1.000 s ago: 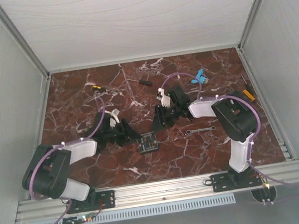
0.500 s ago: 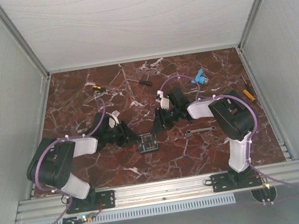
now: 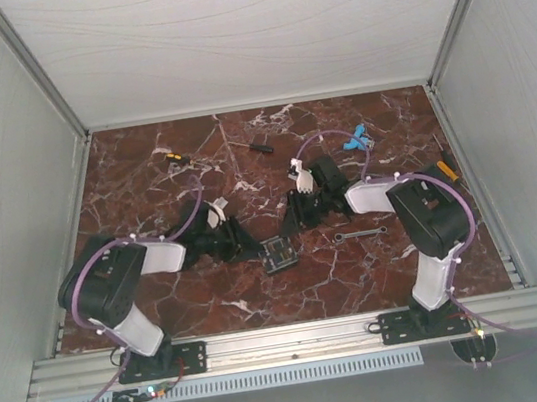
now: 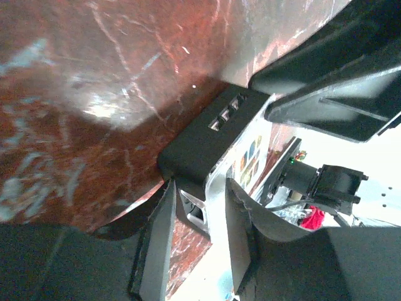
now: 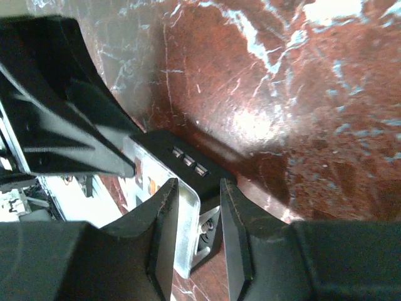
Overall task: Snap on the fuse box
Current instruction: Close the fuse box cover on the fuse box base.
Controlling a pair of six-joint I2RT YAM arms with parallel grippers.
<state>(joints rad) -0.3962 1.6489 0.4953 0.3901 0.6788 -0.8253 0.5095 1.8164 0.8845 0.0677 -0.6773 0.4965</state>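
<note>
Over the past second the left gripper [image 3: 248, 246] has slid rightward along the counter [image 3: 144, 179]; its fingers now pinch a corner of the fuse box [image 3: 277, 253], one on each side in its wrist view. The box has shifted slightly right and turned, and sits cornerwise mid-counter between the arms. The right gripper [image 3: 294, 225] pinches the opposite corner. By my reading both holds are set, so the snapping press can begin. Count: one fuse box, two grippers, one wrench [image 3: 358, 234]
</note>
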